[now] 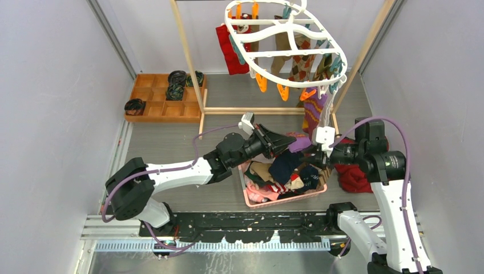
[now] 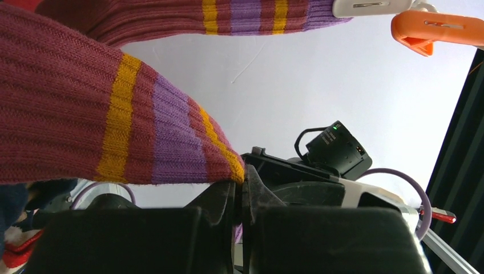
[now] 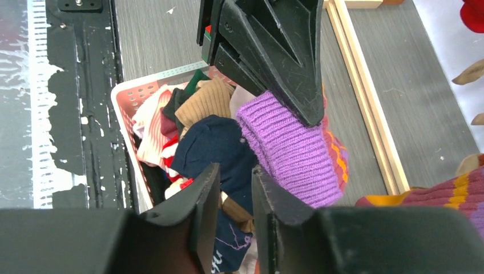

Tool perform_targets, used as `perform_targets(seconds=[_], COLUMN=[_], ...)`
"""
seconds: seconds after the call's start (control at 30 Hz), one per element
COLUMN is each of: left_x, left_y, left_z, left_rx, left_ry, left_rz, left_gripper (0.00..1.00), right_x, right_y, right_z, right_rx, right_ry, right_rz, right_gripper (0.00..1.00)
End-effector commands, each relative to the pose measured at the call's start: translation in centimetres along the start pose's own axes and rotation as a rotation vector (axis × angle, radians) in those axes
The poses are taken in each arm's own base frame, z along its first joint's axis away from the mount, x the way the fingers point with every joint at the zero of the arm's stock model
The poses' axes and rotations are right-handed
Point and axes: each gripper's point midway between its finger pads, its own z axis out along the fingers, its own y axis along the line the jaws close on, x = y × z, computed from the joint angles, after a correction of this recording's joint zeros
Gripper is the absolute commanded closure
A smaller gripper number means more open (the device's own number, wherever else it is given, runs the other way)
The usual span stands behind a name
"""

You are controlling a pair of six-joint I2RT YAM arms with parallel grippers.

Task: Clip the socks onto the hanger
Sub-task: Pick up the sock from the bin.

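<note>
Jaws on the left gripper (image 2: 240,182) are clamped shut on a maroon knitted sock with yellow and purple stripes and a purple ribbed cuff (image 2: 85,114). The pinch sits right at the striped edge, and in the right wrist view the purple cuff bulges out just below the black fingertips. The right gripper (image 3: 234,177) hovers just right of it over the pink plastic basket (image 1: 279,199). Its jaws show only a narrow gap with nothing pinched in it, and a navy sock (image 3: 211,142) in the pile shows through. The basket sits near the middle of the grey tabletop (image 1: 171,142), stuffed with mixed socks: tan, navy, red and white. From the left jaws the striped sock hangs down, and a separate matching sock hangs at the near-right rim of the big white plastic oval hanger (image 1: 274,54). There the matching sock's top end sits beside a white peg and an orange clip peg (image 2: 439,28), but I can't tell if it's actually clipped. A brown argyle sock (image 1: 299,65) and a red sock (image 1: 228,51) hang from the hanger too. A crumpled red cloth (image 1: 353,178) lies just right of the basket. Far left there's a wooden compartment tray (image 1: 154,111) with small black coiled rolls (image 1: 174,91) in it.
</note>
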Motion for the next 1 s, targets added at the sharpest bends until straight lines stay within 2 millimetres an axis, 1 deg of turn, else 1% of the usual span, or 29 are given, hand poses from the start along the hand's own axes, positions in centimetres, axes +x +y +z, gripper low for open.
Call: perform_targets(seconds=[0.0,0.03,0.07,0.17,0.23,0.37,0.57,0.73,0.83,0.97], left_x=[-0.2,-0.2,-0.2,0.1,0.4,0.7,0.7,0.7,1.0,1.1], left_y=[-1.6,-1.6,-1.6,-1.8,-1.9,-2.2,-2.2,-2.2,-2.4,-2.5], left_z=[-0.6,-0.6,-0.5,-0.3,0.0,0.3,0.4,0.6,0.6,0.7], left_rx=[0.055,0.053,0.053,0.056,0.06,0.07,0.07,0.072,0.078,0.08], left_ry=[0.007,0.005,0.009,0.027,0.045,0.061,0.064,0.066,0.076,0.082], left_rz=[0.0,-0.002,-0.003,-0.005,-0.008,-0.016,-0.016,-0.022,-0.022,-0.025], left_gripper=[1.0,1.0,1.0,1.0,1.0,1.0,1.0,1.0,1.0,0.99], right_x=[-1.7,-1.7,-1.6,-1.2,-1.0,-0.6,-0.2,0.0,0.7,1.3], right_y=[0.9,1.0,0.7,-0.4,-1.4,-3.0,-4.1,-4.2,-4.4,-4.6], right_z=[-1.3,-1.5,-1.5,-1.6,-1.5,-1.1,-0.8,-0.7,-0.4,0.0], right_rx=[-0.004,0.0,0.008,0.04,0.06,0.085,0.101,0.103,0.104,0.101], right_ry=[-0.006,0.004,0.016,0.053,0.064,0.076,0.084,0.09,0.103,0.105], right_rz=[-0.067,-0.077,-0.084,-0.108,-0.124,-0.146,-0.163,-0.172,-0.177,-0.176], right_gripper=[0.59,0.54,0.51,0.4,0.37,0.37,0.37,0.4,0.41,0.49])
